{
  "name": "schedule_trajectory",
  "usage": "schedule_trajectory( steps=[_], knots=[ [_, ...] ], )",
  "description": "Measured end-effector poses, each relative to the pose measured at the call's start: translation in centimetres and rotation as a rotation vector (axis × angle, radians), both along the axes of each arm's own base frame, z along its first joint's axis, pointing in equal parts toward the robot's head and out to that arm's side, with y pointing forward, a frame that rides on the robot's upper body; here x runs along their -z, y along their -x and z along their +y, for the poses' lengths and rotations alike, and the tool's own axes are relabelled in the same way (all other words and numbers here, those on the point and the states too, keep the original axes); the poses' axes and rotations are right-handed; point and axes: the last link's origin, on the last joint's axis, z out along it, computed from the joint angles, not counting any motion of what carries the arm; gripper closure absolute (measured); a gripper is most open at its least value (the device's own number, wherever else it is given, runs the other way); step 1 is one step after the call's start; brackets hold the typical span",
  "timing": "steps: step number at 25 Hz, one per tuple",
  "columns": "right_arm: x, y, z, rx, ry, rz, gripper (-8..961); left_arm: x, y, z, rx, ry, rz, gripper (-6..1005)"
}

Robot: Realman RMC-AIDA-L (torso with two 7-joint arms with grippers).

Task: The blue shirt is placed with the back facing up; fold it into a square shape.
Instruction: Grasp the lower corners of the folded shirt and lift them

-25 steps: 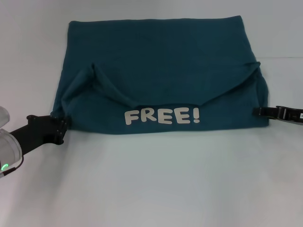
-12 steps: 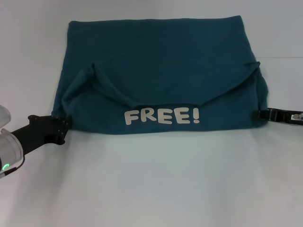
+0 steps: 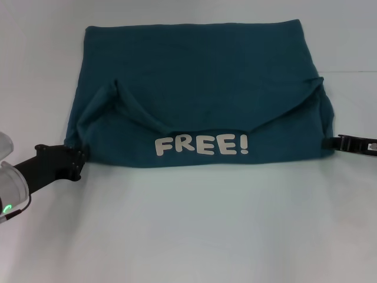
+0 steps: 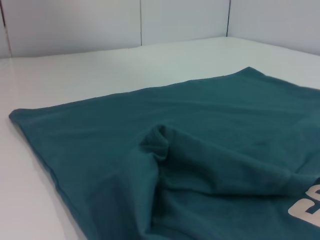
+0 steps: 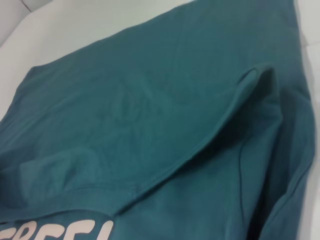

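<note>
The blue shirt (image 3: 194,76) lies spread on the white table, its far part folded down towards the near edge so that the white "FREE!" print (image 3: 201,144) shows. Both sleeves are tucked in as ridges under that flap. My left gripper (image 3: 75,158) sits at the shirt's near left corner, touching its edge. At the near right corner, my right gripper's fingertips are over the edge of the cloth. The left wrist view shows the shirt (image 4: 200,130) with a puckered sleeve fold. The right wrist view shows the shirt (image 5: 150,100) with the flap's hem; neither shows fingers.
The white table (image 3: 188,224) stretches bare in front of the shirt and on both sides. A pale wall (image 4: 140,20) rises beyond the table's far edge in the left wrist view.
My right gripper has closed over the shirt's right edge. The left gripper and the shirt have hardly moved.
</note>
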Motion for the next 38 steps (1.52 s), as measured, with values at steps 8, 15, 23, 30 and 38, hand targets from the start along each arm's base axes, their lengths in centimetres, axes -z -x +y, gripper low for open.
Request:
schedule_trajectory(
  steps=[8, 15, 23, 30, 38],
  knots=[
    [-1.8, -0.8, -1.2, -0.056, -0.050, 0.061, 950, -1.2, -0.1, -1.4, -0.027, 0.044, -0.119, 936],
    [-3.1, -2.4, -3.4, -0.082, -0.056, 0.081, 949, -2.3, 0.1, -4.2, -0.015, 0.089, -0.213, 934],
    [-4.2, -3.7, -7.3, -0.171, -0.054, 0.121, 949, -2.8, 0.1, -7.3, 0.006, 0.161, -0.291, 930],
    [-4.4, -4.3, -11.9, -0.293, -0.018, 0.143, 950, -3.5, 0.2, -10.1, 0.022, 0.218, -0.339, 928],
    [-4.8, -5.0, -16.4, -0.346, 0.012, 0.160, 941, -4.9, 0.3, -12.8, 0.028, 0.291, -0.394, 924]
  ],
)
